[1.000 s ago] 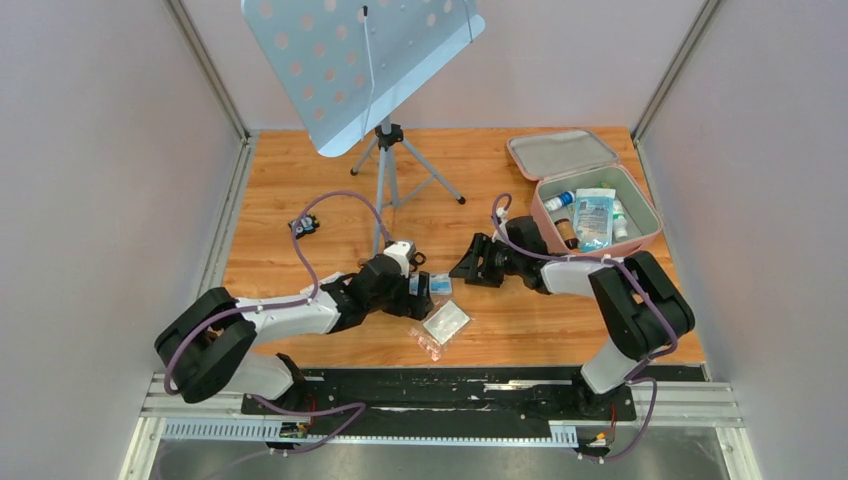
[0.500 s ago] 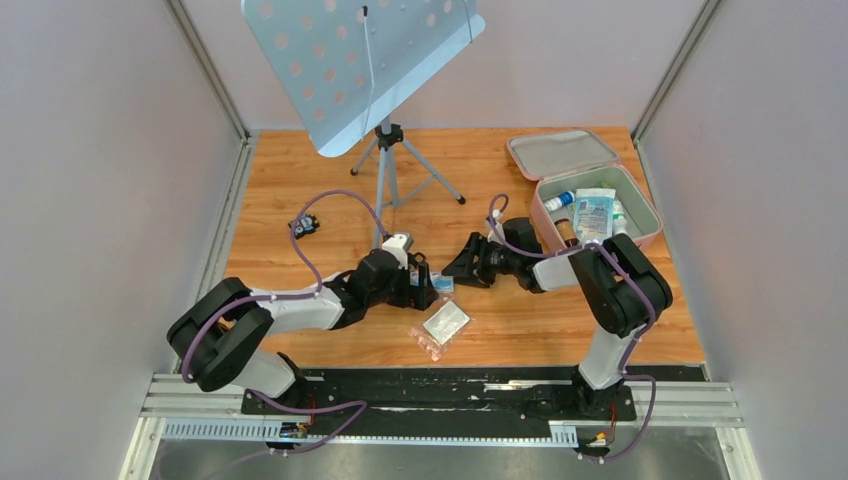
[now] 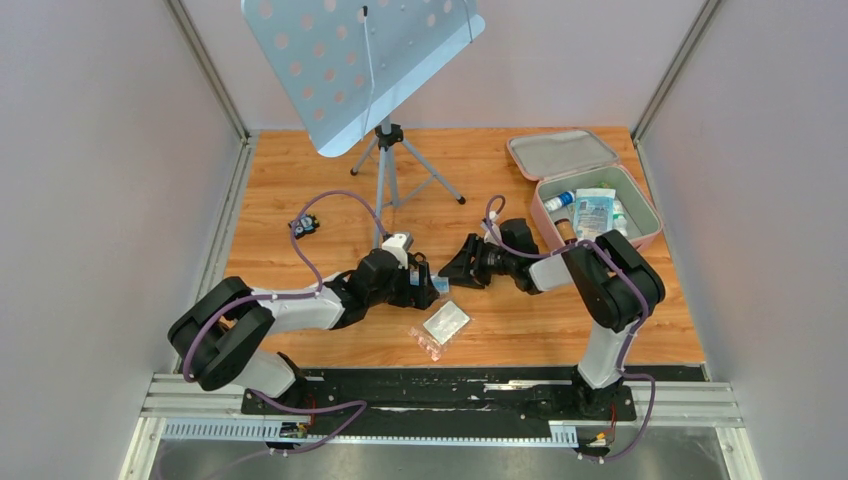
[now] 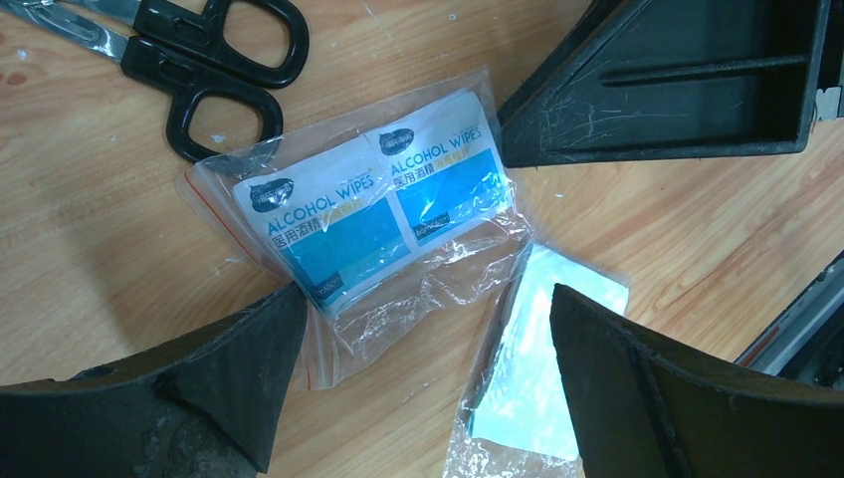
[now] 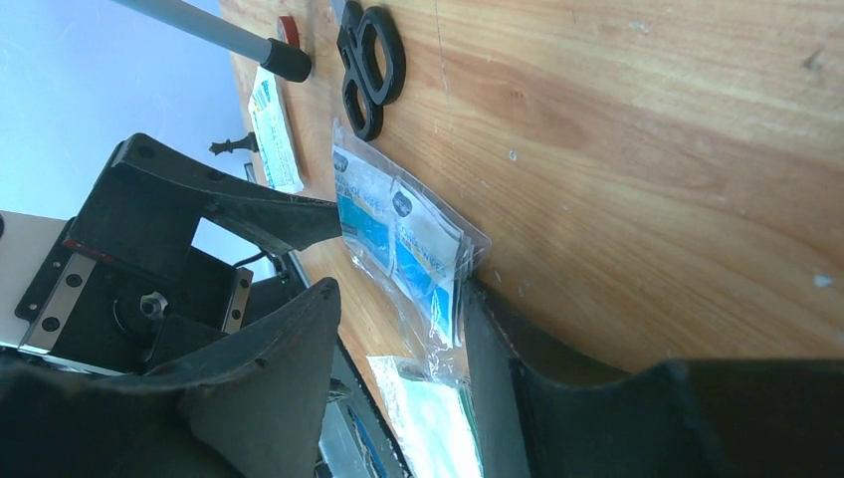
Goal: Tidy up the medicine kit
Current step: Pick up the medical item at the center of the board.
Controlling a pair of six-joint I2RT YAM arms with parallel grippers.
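Note:
The pink medicine kit lies open at the back right with bottles and a packet inside, its lid laid back. A clear bag of alcohol wipes lies flat on the wood between both grippers. My left gripper stands open just left of it, low over the table. From the right, my right gripper has its jaws apart around the bag's edge. One of its fingers touches the plastic.
Black scissors lie just beyond the wipes. A bagged white pad and a small pink-edged packet lie nearer the bases. A music stand's tripod stands behind the left gripper.
My right gripper has slid left up to the wipes bag and its jaws have narrowed a little. The left arm moved slightly forward, then held still.

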